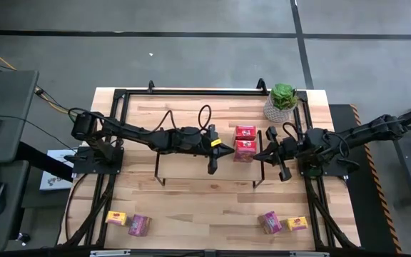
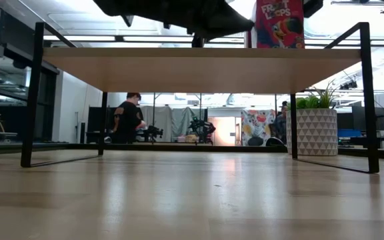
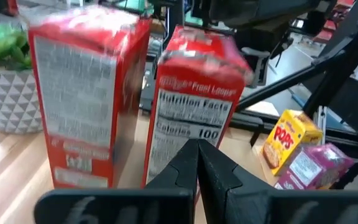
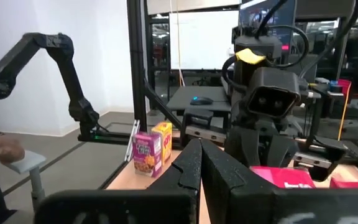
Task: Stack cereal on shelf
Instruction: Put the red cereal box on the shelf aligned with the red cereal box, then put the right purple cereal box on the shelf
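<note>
Two red cereal boxes [image 1: 245,143] stood upright side by side on the right part of the shelf [image 1: 184,163]; left gripper [image 1: 223,150] hovered just left of them, fingers clenched together on nothing; right gripper [image 1: 261,156] sat just right of them, likewise pressed closed and empty. Remaining boxes lay on the near tabletop [image 1: 205,210]; yellow [image 1: 115,218] and pink [image 1: 139,225] at left; pink [image 1: 270,222] and yellow [image 1: 297,223] at right. Potted plant [image 1: 282,102] stood at the far right.
</note>
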Action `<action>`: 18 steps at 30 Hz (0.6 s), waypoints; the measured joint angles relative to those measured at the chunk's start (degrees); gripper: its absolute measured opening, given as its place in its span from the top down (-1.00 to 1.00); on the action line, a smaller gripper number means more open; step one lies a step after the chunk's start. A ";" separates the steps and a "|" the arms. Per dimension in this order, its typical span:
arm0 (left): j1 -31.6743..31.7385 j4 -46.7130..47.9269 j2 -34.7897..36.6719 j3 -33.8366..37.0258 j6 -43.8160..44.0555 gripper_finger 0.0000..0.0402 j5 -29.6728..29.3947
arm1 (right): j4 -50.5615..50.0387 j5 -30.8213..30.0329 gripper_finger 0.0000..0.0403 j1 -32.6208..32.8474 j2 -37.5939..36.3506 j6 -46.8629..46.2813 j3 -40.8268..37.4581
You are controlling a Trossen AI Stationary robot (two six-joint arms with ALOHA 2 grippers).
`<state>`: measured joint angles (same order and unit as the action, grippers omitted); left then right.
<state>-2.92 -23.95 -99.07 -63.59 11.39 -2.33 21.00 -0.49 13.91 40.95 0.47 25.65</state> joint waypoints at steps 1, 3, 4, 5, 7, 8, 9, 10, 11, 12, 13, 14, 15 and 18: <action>0.00 -0.13 0.00 -0.10 -0.30 1.00 0.00 | 0.21 0.00 1.00 0.00 0.00 0.00 0.00; 0.00 -0.08 0.00 -0.11 -0.54 1.00 -0.23 | 0.21 0.00 1.00 0.02 0.00 0.00 0.00; 0.00 0.05 0.00 -0.09 -0.56 1.00 -0.28 | 0.21 0.08 1.00 0.00 0.00 0.00 0.00; 0.00 0.13 0.00 -0.09 -0.58 1.00 -0.28 | 0.20 0.09 1.00 0.01 0.00 0.00 0.00; 0.00 1.19 0.01 -0.09 -0.88 1.00 -0.25 | 0.14 0.09 1.00 0.01 0.00 0.00 0.00; 0.00 2.44 0.28 -0.08 -1.48 1.00 -0.06 | 0.24 0.09 1.00 0.02 0.00 0.03 0.00; 0.00 4.44 1.04 0.07 -1.96 1.00 0.17 | 0.25 0.09 1.00 0.01 -0.05 0.30 0.00; 0.00 6.19 2.09 0.13 -2.08 1.00 0.18 | 0.27 0.09 1.00 0.02 -0.09 0.88 0.00; 0.00 7.56 3.56 0.11 -2.25 1.00 0.20 | 0.50 0.09 1.00 0.00 -0.11 1.24 0.00; -0.01 9.37 5.54 0.09 -2.99 1.00 0.20 | 0.65 0.09 1.00 0.01 -0.11 1.59 0.00; -0.23 11.41 7.68 -0.05 -3.99 1.00 0.20 | 0.90 0.10 1.00 0.00 -0.11 2.02 0.00; -0.50 13.94 9.95 -0.09 -4.78 1.00 0.07 | 1.12 0.09 1.00 0.00 -0.11 2.14 0.00; -1.01 16.22 12.19 -0.09 -5.64 1.00 -0.66 | 1.15 0.11 1.00 0.02 -0.13 2.12 0.00; -3.48 19.34 19.10 1.88 -8.07 1.00 -4.24 | 1.20 0.36 1.00 0.01 -0.12 2.05 0.00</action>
<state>-6.40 -4.62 -79.97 -61.72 3.32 -6.56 22.20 -0.13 13.93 40.83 2.52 25.65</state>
